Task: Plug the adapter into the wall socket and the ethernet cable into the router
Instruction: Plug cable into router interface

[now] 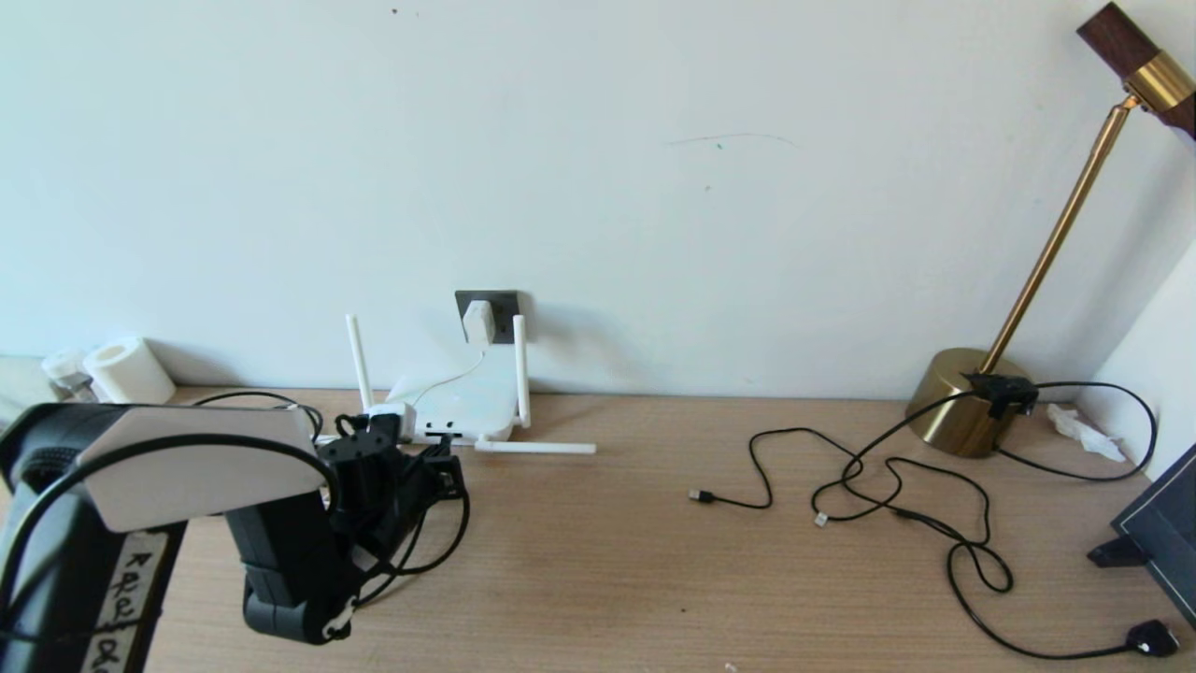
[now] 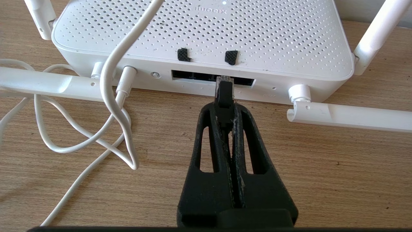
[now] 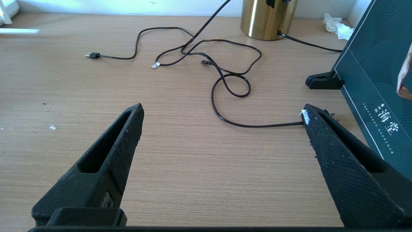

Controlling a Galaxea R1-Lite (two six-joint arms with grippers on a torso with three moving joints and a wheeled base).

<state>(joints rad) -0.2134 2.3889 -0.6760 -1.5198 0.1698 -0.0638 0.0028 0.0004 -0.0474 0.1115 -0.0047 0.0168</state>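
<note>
The white router (image 1: 467, 404) lies by the wall with its dark port slots (image 2: 193, 76) facing me. My left gripper (image 2: 225, 108) is shut on the ethernet cable (image 2: 224, 93), holding its black boot. The clear plug tip sits at the mouth of the port slot; how deep it sits I cannot tell. In the head view the left gripper (image 1: 447, 465) is just in front of the router, and the black cable (image 1: 447, 551) loops under it. The white adapter (image 1: 478, 320) sits in the dark grey wall socket (image 1: 505, 305), its thin white cord (image 2: 109, 80) running to the router. My right gripper (image 3: 222, 109) hangs open over bare table.
Two router antennas (image 1: 537, 448) lie flat on the table on either side of the ports. Thin black cables (image 1: 897, 486) sprawl at the right, ending in a black plug (image 1: 1154, 638). A brass lamp (image 1: 967, 402), a dark green board (image 3: 379, 80) and a paper roll (image 1: 128, 371) stand around.
</note>
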